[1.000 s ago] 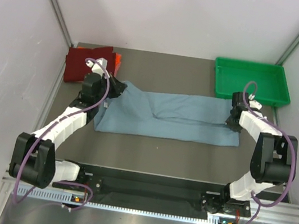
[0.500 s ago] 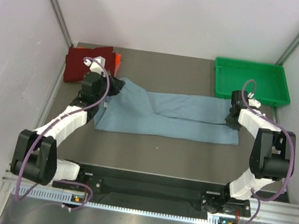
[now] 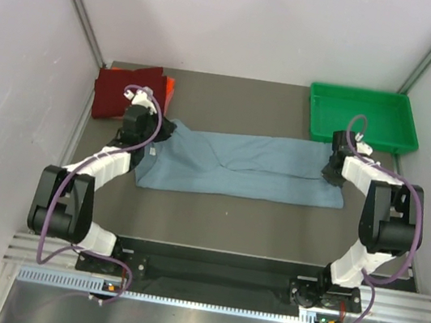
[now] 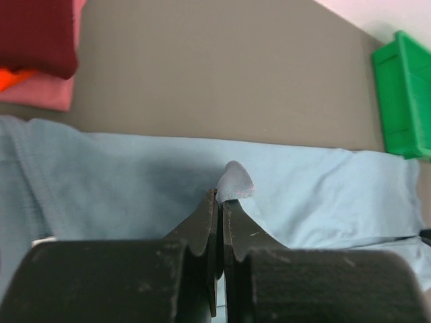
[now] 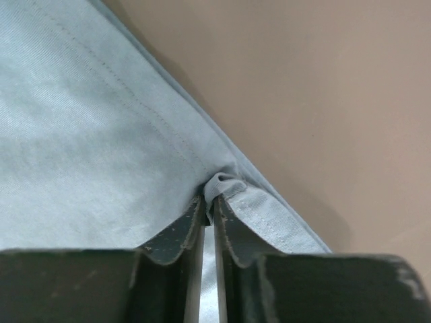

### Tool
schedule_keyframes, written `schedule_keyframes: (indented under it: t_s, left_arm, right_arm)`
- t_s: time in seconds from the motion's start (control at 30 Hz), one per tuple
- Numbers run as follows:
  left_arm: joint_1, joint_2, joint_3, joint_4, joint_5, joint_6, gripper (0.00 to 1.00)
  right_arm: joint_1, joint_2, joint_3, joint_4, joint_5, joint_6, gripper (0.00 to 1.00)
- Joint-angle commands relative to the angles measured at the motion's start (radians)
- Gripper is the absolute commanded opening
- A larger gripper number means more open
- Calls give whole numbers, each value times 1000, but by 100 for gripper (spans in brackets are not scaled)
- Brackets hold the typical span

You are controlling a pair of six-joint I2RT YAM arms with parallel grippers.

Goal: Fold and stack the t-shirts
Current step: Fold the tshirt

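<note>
A grey-blue t-shirt [image 3: 247, 167] lies across the table as a long folded band. My left gripper [image 3: 173, 128] is shut on a small peak of cloth at its left end, seen in the left wrist view as the left gripper [image 4: 220, 195] pinching the t-shirt [image 4: 323, 195]. At the right end, my right gripper [image 3: 328, 173] holds the hem. The right wrist view shows the right gripper [image 5: 209, 200] with a fold of the t-shirt [image 5: 81, 134] between nearly touching tips. A folded dark red t-shirt [image 3: 124, 90] lies on an orange t-shirt [image 3: 169, 86] at the back left.
A green plastic tray [image 3: 363, 93] stands at the back right, just behind the right gripper. White walls close in the table on three sides. The arms' bases and a metal rail run along the near edge.
The left gripper has lowered the shirt's left end slightly. The left arm's elbow has swung inward and toward the back.
</note>
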Motion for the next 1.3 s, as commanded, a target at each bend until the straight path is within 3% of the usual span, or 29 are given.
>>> schedule_keyframes:
  t_s: [0.0, 0.1, 0.23, 0.33, 0.4, 0.57, 0.6, 0.63, 0.73, 0.87, 1.03, 1.27]
  left_arm:
    - [26, 36, 41, 10, -13, 34, 1]
    - [50, 83, 51, 9, 10, 40, 3]
    - [73, 135, 78, 32, 131, 42, 2]
    - [73, 177, 107, 23, 194, 45, 9]
    - [73, 192, 130, -29, 183, 56, 18]
    - [73, 182, 247, -283, -36, 88, 28]
    - [73, 175, 268, -319, -143, 80, 28]
    - [73, 166, 312, -389, -213, 52, 28]
    - [73, 162, 380, -523, -309, 21, 30]
    - [73, 168, 411, -554, -204, 16, 32]
    - [72, 140, 404, -580, -53, -34, 32]
    - [73, -19, 305, -589, 25, -88, 32]
  right_arm:
    - [-7, -23, 44, 37, -30, -2, 12]
    - [-8, -33, 47, 36, -70, -12, 15]
    - [-8, -61, 47, 13, -106, -49, 29]
    - [-2, -114, 1, 95, -199, -98, 40]
    - [5, -171, -49, 155, -259, -132, 44]
    - [41, -260, -79, 267, -397, -201, 52]
    - [57, -269, -79, 293, -435, -219, 52]
    - [70, -274, -80, 333, -554, -233, 52]
    - [139, -163, -4, 398, -765, -281, 51]
    - [292, 11, 249, 290, -735, -342, 46]
    - [453, 141, 335, 479, -748, -344, 41]
    - [559, 405, 562, 514, -755, -307, 41]
